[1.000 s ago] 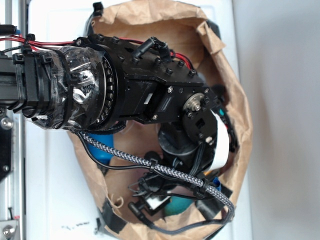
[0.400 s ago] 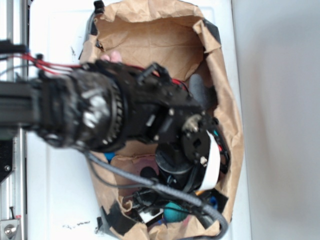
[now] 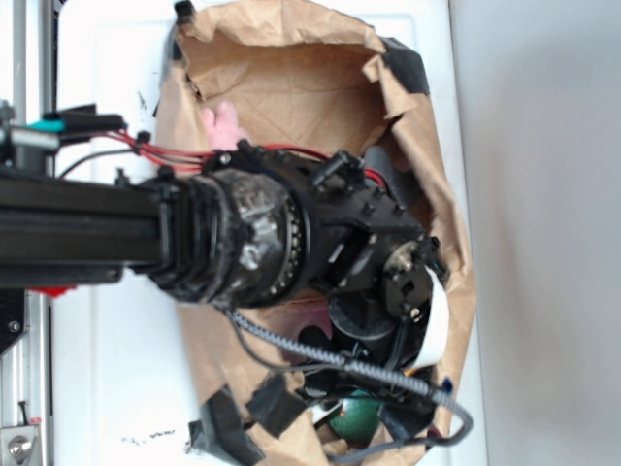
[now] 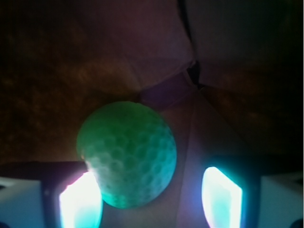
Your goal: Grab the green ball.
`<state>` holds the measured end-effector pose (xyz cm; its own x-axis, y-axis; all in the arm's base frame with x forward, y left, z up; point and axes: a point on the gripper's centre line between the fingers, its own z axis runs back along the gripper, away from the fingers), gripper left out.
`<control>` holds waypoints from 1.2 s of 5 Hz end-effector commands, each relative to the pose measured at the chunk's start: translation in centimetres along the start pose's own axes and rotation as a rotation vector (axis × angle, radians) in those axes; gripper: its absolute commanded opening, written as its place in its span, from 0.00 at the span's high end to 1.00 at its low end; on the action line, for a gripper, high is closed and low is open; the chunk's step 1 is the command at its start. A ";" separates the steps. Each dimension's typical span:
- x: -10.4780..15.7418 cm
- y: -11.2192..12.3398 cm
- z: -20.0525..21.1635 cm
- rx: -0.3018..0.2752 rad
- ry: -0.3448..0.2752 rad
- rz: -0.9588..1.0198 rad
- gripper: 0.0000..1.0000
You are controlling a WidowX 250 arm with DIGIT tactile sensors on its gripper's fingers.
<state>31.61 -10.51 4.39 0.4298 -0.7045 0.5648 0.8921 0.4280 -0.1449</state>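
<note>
Your arm (image 3: 291, 243) reaches from the left into a crumpled brown paper bag (image 3: 291, 87) that lies on the white desk (image 3: 116, 388), and its black wrist fills most of the bag's mouth. The green ball (image 3: 357, 416) sits at the near end of the bag, low in the exterior view, showing only as a small dark-green patch below the arm's black parts and a braided cable (image 3: 330, 359). From the wrist view you see the green ball (image 4: 127, 154) large and dimpled, resting on the bag's brown paper floor between the two fingers. The claw (image 4: 151, 199) stands wide: its left finger (image 4: 80, 202) glows pale at the bottom left and touches, or nearly touches, the ball's lower left side, while the right finger (image 4: 222, 197) is clearly apart from the ball, with bare paper showing between them. The ball therefore lies off centre, toward the left finger, and is not clamped. Strips of dark tape (image 3: 228, 427) cling to the bag's near left corner, and a bit of pink plush (image 3: 225, 124) peeks out at the far end of the bag, just above the arm.
</note>
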 end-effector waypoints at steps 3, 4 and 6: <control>-1.8 -2.5 7.3 0.196 0.051 0.189 1.00; -1.7 -2.6 10.9 0.395 0.137 0.338 1.00; 0.5 -1.2 13.3 0.541 0.437 0.680 1.00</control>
<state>30.03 -0.88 12.53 0.9513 -0.2975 0.0810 0.2887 0.9517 0.1046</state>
